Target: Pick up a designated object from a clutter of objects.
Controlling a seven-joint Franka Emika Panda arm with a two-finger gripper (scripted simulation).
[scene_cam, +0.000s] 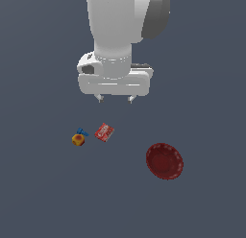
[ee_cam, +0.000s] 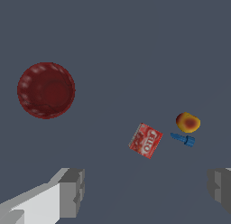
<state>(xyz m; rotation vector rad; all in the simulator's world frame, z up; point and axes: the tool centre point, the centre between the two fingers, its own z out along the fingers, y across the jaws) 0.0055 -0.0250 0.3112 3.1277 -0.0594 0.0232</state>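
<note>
Small flat red rectangular box with white lettering [scene_cam: 104, 132] [ee_cam: 145, 140] lies face-up on the grey floor [scene_cam: 43, 194], long axis skewed diagonally. Lettering too small to read. Just beside it: orange-yellow cube-like thing [scene_cam: 78, 139] and tiny blue piece [scene_cam: 82, 132]. Dark red scalloped bowl [scene_cam: 165, 160] well apart. White gripper [scene_cam: 115, 99] hangs above, jaws wide, empty; wrist view crops its fingers [ee_cam: 71, 192].

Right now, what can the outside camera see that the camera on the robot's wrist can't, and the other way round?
Only the exterior view shows the white arm and the whole gripper hanging above the floor, jaws apart.

Only the wrist view shows the finger pads close up, with the white lettering on the red box a little clearer.

Both show the red box, the orange-yellow cube, the small blue piece beside it, and the dark red bowl lying apart from them.
</note>
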